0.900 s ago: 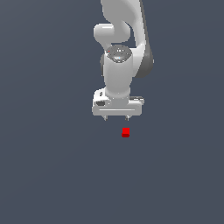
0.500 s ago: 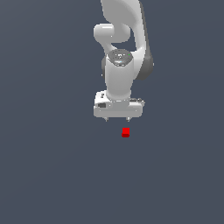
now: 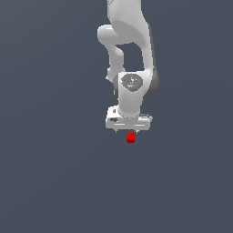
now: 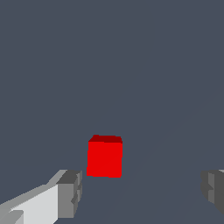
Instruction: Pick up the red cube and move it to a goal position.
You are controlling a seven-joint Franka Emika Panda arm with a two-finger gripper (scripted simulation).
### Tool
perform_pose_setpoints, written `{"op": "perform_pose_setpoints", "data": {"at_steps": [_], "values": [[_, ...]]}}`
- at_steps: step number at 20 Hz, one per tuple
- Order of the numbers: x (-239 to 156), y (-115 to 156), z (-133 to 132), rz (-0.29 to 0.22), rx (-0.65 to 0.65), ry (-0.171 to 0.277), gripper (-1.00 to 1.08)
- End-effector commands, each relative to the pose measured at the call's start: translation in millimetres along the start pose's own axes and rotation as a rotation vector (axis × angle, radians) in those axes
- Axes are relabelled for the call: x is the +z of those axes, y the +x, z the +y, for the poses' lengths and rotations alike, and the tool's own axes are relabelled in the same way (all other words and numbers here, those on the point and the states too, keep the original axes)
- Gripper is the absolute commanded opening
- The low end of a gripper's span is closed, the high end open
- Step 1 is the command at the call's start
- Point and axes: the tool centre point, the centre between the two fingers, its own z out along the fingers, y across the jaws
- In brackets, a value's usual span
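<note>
The red cube [image 3: 131, 137] is a tiny bright red block resting on the flat dark grey surface. My white gripper [image 3: 129, 131] hangs directly over it, with its hand just above the cube's top. In the wrist view the cube [image 4: 105, 156] sits in the gap between the two grey fingertips [image 4: 70, 192], closer to one of them than to the other and touching neither. The gripper [image 4: 140, 190] is open and empty.
The dark grey surface [image 3: 54, 182] stretches evenly in all directions around the cube. The white arm [image 3: 129, 54] rises behind and above the gripper. No other objects show in either view.
The gripper has come down and shifted slightly to the exterior view's right, so it now sits just above the cube. The cube has not moved.
</note>
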Motion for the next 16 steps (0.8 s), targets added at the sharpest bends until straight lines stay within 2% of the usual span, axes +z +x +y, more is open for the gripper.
{"op": "perform_pose_setpoints", "data": {"at_steps": [1,8,15,16], "values": [[24,-4,-8,-0.005,0.014,-0.002,1.0],[69,-9,-23,-0.014,0.042,-0.006,1.0],[83,-10,-28,-0.017,0.051,-0.007,1.0],[83,-10,-28,-0.017,0.051,-0.007,-1.0]]}}
